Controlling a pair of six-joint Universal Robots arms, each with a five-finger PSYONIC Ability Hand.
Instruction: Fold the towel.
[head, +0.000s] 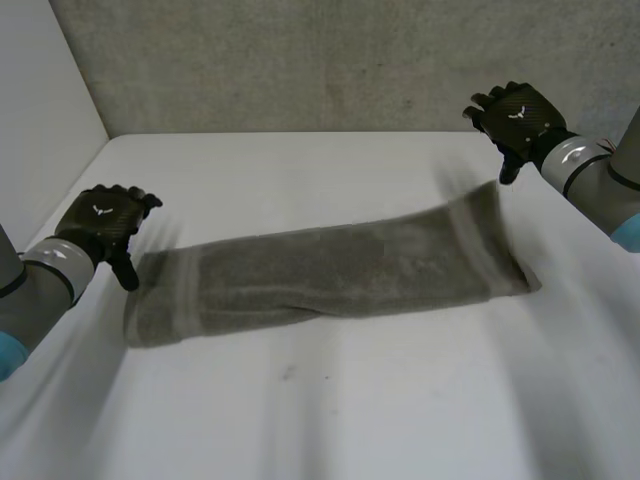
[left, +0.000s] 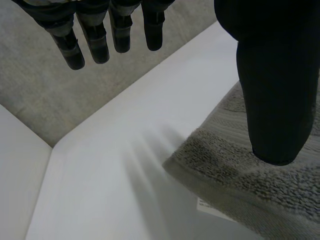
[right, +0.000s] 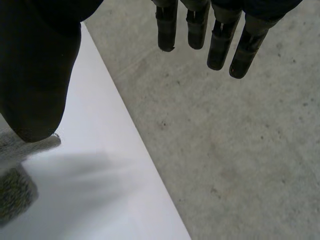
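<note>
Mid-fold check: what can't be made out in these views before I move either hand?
1. Left wrist view: the left hand covers part of the towel with its thumb.
2. Same view: label under the towel's edge, print too small to read.
3. Right wrist view: the right hand hides most of the towel's corner with its thumb.
4. Head view: the towel's top layer hides the layers beneath.

White tabletop (head: 420, 410). We see a grey-green towel (head: 330, 270) on it, folded into a long band, lying flat across the middle and slanting from near left to far right. We note a small dark speck (head: 288, 373) on the bare surface near its front edge.
</note>
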